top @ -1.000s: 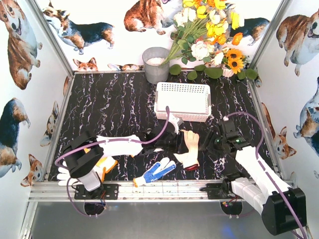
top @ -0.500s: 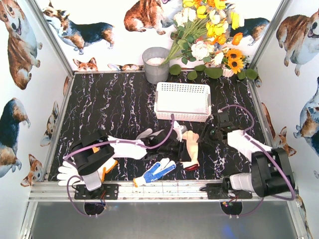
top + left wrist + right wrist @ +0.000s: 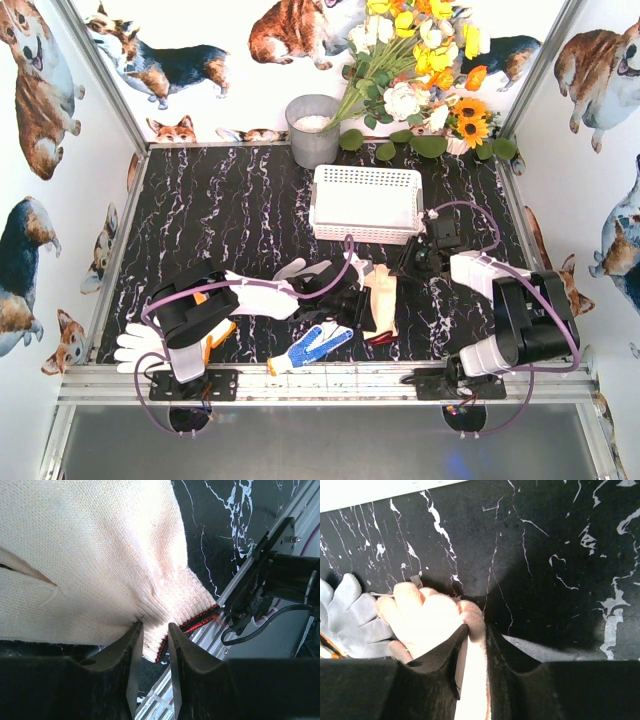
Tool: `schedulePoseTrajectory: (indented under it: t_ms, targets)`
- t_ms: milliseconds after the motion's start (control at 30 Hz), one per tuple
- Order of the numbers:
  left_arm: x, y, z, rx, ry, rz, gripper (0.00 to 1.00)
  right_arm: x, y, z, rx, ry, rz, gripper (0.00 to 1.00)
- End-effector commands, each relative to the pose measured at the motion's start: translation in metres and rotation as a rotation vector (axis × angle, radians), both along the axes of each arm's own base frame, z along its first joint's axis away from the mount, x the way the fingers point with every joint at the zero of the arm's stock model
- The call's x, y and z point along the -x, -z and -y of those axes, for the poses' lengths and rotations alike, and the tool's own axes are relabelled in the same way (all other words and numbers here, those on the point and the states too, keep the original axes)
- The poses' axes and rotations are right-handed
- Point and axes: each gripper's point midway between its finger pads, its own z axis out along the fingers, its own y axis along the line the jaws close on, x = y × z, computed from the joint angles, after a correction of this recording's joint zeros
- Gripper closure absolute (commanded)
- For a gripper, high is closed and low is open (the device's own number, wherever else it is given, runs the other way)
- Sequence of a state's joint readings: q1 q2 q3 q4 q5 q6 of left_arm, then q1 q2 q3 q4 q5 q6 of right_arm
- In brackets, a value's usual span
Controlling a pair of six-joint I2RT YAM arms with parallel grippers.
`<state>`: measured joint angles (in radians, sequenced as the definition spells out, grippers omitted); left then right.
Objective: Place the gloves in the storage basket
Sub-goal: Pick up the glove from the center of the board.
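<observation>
Two grips on pale glove (image 3: 381, 300): left fingers (image 3: 125, 655) nip cuff edge, right fingers (image 3: 445, 655) nip fingertips.

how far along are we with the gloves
Done: nothing, no glove shows in the storage basket. In hand: left gripper and right gripper pinch the cream glove. Remaining: it plus at least the blue-dotted glove, white glove and orange-yellow glove.

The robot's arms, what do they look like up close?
The left arm and right arm are white links between black joint blocks, each trailing a looping purple cable. The left gripper and right gripper have two black, wedge-shaped fingers.
</observation>
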<state>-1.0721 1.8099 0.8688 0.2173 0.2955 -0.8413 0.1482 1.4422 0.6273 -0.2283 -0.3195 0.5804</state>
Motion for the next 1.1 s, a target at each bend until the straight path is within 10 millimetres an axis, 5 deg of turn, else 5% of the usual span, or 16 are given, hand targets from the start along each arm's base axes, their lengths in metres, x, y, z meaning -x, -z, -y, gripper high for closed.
schedulePoseTrajectory:
  t_ms: [0,233,533,667,867,1067]
  targets:
    - [0.003,0.015,-0.009,-0.078,0.014,-0.014,0.78,-0.019,-0.013,-0.001,0.002,-0.02,0.074,0.79]
    - [0.004,0.016,-0.011,-0.09,0.019,-0.016,0.78,-0.023,-0.028,-0.002,0.004,-0.046,0.139,0.92]
    - [0.008,0.015,-0.014,-0.106,0.037,-0.003,0.79,-0.033,-0.032,-0.007,-0.015,-0.071,0.168,0.93]
    - [0.006,0.005,-0.01,-0.095,0.045,0.026,0.75,-0.033,-0.033,-0.008,-0.015,-0.085,0.15,0.84]
    - [-0.001,-0.028,-0.001,-0.021,0.03,0.073,0.62,-0.016,-0.06,-0.003,0.004,-0.09,0.18,0.51]
    - [-0.003,-0.043,-0.005,0.002,0.01,0.101,0.59,0.028,-0.079,0.004,0.009,-0.085,0.126,0.47]
